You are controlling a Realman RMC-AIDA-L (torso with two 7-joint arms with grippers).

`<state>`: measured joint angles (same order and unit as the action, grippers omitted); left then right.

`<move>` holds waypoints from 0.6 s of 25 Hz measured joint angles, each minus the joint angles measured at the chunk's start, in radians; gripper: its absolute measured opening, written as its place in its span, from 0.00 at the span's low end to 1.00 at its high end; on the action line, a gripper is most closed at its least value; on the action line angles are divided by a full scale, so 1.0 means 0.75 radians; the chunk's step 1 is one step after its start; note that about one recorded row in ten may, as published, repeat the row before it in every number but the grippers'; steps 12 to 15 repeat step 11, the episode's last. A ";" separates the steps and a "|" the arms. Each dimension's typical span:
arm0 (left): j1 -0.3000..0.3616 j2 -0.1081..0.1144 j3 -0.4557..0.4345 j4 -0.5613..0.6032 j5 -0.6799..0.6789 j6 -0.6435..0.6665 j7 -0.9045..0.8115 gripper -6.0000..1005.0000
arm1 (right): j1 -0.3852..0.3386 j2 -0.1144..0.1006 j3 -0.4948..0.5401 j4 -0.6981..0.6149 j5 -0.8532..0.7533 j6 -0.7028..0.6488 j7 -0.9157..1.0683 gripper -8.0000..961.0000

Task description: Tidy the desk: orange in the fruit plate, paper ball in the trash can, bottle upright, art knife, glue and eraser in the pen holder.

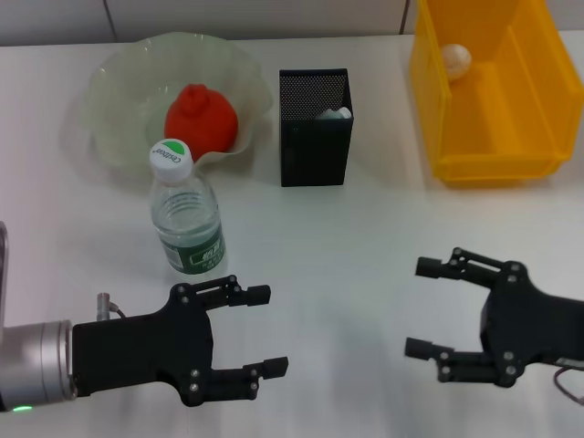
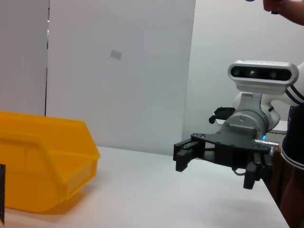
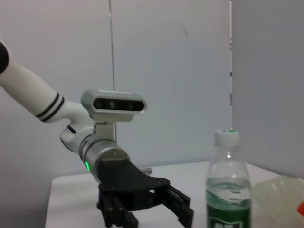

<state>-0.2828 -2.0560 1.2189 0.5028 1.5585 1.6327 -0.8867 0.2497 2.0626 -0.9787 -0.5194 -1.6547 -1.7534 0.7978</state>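
— Two hands hover low over the white table (image 1: 365, 246), and neither has anything in its grasp. Where do they sit relative to the pen holder (image 1: 316, 128)?

— Both are on the robot's side of it. The left hand (image 1: 262, 332) hangs to the holder's left and nearer the robot, fingers spread wide with nothing between them. The right hand (image 1: 429, 307) hangs to the holder's right, also spread wide and bare.

— And the bottle (image 1: 186, 210)?

— Upright, cap up, to the left of the pen holder and nearer the robot, just beyond the left hand. The right wrist view shows it standing beside that hand without touching.

— The orange (image 1: 201, 117)?

— Inside the fruit plate (image 1: 119, 82), which sits left of the pen holder, directly behind the bottle.

— The paper ball (image 1: 456, 59)?

— In the trash can (image 1: 484, 137), resting at its far end. The can stands to the right of the pen holder, well apart from it.

— What is in the pen holder?

— Something pale shows just at its rim on the right side; beyond that I cannot tell what it contains.
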 joint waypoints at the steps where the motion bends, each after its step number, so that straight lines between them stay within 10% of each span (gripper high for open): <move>1: 0.002 -0.001 0.000 0.000 0.000 0.000 0.002 0.78 | 0.014 0.003 -0.003 0.024 -0.004 0.006 -0.010 0.87; 15: 0.006 -0.001 0.001 0.000 0.000 0.000 0.005 0.78 | 0.059 0.010 -0.009 0.072 -0.038 0.052 -0.005 0.86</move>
